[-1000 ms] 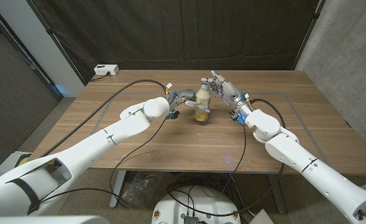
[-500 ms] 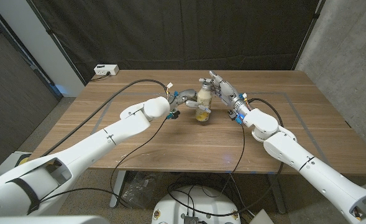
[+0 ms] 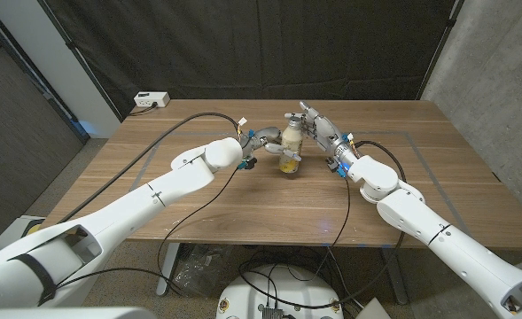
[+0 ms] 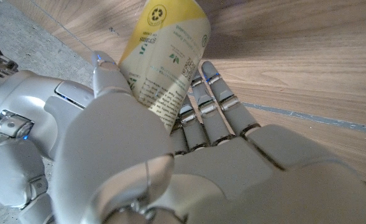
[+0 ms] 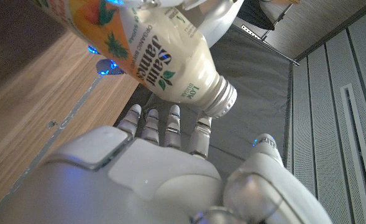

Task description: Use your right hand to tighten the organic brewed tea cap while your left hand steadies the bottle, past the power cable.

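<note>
The tea bottle [image 3: 289, 146] stands upright near the middle of the table [image 3: 269, 199], toward the far side, its long axis vertical and its neck pointing up; the lower label is yellow, the upper body pale.

The left robot hand [image 3: 262, 142] holds the bottle's body from the robot's left; in the left wrist view its fingers [image 4: 210, 102] lie against the yellow label [image 4: 167, 59] with the thumb on the other side.

The right robot hand [image 3: 318, 127] is at the bottle's top from the robot's right, fingers spread and raised around the neck. The right wrist view shows a silver cap on the neck [image 5: 223, 99], with the right hand's fingers [image 5: 170, 127] just beside it and not closed on it; I cannot tell whether any fingertip touches it.

A white power strip [image 3: 151, 100] lies at the table's far left corner, well apart from the bottle. Black cables [image 3: 198, 117] run along both arms. Dark curtain hangs behind the table.

Compared with a second ago, bottle and left robot hand are unchanged; the right arm has shifted only slightly.
</note>
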`<state>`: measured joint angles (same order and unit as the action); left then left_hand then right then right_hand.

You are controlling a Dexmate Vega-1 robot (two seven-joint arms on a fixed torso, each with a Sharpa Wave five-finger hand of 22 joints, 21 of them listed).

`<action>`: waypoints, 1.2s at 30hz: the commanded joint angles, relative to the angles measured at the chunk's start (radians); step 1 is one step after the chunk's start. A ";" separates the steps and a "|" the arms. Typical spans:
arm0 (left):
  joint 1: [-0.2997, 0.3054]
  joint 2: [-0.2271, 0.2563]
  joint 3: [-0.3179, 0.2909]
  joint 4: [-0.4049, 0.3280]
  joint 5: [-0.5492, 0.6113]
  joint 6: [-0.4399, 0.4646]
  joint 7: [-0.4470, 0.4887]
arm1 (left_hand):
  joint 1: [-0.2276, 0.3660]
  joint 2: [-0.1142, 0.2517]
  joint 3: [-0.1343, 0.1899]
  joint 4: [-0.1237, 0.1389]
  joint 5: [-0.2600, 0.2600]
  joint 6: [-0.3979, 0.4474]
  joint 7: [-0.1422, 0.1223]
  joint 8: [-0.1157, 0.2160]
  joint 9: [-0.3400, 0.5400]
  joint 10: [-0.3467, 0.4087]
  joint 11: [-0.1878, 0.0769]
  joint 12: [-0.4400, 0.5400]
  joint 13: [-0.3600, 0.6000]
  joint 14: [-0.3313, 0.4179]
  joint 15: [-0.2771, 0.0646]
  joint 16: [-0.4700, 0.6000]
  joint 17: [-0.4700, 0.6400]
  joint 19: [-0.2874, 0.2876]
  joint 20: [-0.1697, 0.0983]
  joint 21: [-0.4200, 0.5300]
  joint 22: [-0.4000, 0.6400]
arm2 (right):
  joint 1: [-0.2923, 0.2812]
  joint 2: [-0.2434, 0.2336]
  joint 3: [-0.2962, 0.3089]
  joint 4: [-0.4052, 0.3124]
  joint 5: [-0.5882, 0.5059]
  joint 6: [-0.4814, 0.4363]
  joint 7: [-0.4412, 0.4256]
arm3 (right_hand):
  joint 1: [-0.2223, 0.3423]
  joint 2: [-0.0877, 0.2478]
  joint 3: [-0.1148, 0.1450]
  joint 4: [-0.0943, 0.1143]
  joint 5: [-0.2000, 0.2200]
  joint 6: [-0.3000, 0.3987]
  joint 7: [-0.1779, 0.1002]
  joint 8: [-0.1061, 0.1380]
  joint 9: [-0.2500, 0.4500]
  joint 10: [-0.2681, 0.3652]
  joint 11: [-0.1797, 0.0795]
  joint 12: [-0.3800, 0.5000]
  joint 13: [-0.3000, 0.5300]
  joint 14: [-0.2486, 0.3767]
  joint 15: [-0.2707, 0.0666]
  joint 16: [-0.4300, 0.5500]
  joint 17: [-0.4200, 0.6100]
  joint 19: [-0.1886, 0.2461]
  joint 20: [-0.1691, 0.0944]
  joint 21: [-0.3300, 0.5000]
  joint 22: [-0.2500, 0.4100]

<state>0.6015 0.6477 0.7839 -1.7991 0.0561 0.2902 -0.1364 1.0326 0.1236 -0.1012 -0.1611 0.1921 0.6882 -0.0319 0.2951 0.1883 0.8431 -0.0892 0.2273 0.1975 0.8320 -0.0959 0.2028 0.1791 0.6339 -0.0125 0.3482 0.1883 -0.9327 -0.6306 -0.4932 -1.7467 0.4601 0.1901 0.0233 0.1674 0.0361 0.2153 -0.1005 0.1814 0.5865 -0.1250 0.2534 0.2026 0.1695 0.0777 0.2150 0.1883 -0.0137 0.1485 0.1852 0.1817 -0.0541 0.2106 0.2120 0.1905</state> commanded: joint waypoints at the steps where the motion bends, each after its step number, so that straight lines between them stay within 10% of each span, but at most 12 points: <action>1: 0.008 -0.002 -0.006 -0.012 -0.009 0.044 0.002 | 0.012 0.045 0.095 0.089 -0.003 0.070 0.049 -0.004 0.004 0.010 -0.003 -0.002 0.003 0.012 -0.001 -0.002 0.002 0.006 0.005 0.002 0.002 | -0.028 -0.010 0.020 -0.017 0.011 0.007 -0.014 | 0.004 0.011 0.001 -0.008 0.004 0.021 -0.002 0.013 0.006 0.012 -0.009 0.013 0.003 0.008 0.000 0.006 0.001 0.007 0.004 0.010 0.003; 18: 0.018 -0.013 -0.017 0.001 -0.038 0.038 0.037 | 0.012 0.051 0.108 0.093 -0.001 0.084 0.056 -0.008 0.004 0.017 -0.001 -0.005 0.003 0.021 0.000 -0.002 0.002 0.011 0.004 0.004 0.003 | -0.070 -0.032 0.045 -0.047 0.019 0.004 -0.043 | 0.009 0.017 0.003 -0.012 0.004 0.137 -0.018 0.056 0.020 0.047 -0.025 0.026 0.003 0.033 -0.007 0.008 0.002 0.028 0.005 0.014 0.002; 24: 0.011 -0.013 -0.007 0.000 -0.038 0.032 0.028 | 0.011 0.050 0.111 0.095 -0.001 0.087 0.054 -0.010 0.004 0.018 -0.001 -0.006 0.004 0.023 -0.003 -0.003 0.002 0.012 0.003 0.004 0.003 | -0.062 -0.030 0.038 -0.037 0.023 0.005 -0.027 | 0.009 0.009 -0.001 -0.015 0.002 -0.044 0.000 -0.036 0.008 0.020 -0.015 0.012 0.003 0.032 -0.006 0.001 0.003 0.040 0.005 0.011 0.002; 36: 0.007 -0.008 0.003 -0.006 -0.034 0.039 0.014 | 0.008 0.050 0.117 0.098 0.000 0.087 0.052 -0.016 0.005 0.018 0.002 -0.010 0.004 0.021 0.000 -0.005 0.002 0.010 0.003 0.003 0.003 | -0.046 -0.014 0.026 -0.022 0.025 0.013 -0.014 | 0.007 0.004 -0.005 -0.017 0.002 -0.125 0.007 -0.062 0.003 0.011 -0.003 0.008 0.003 0.031 -0.003 0.001 0.003 0.050 0.005 0.012 0.002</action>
<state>0.6146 0.6367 0.7733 -1.8012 0.0224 0.3288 -0.1127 1.0326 0.1235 -0.0971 -0.1652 0.1921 0.7059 -0.0347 0.2836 0.1884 0.8518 -0.0870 0.2201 0.1980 0.8484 -0.0946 0.1968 0.1791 0.6375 -0.0089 0.3482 0.1883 -0.9894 -0.6534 -0.4576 -1.7781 0.4847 0.1978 -0.0005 0.1726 0.0414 0.2084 -0.1159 0.1808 0.4513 -0.1161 0.1848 0.2044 0.1819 0.0687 0.2275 0.1882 0.0133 0.1395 0.1891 0.1813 -0.0148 0.2142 0.2198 0.1907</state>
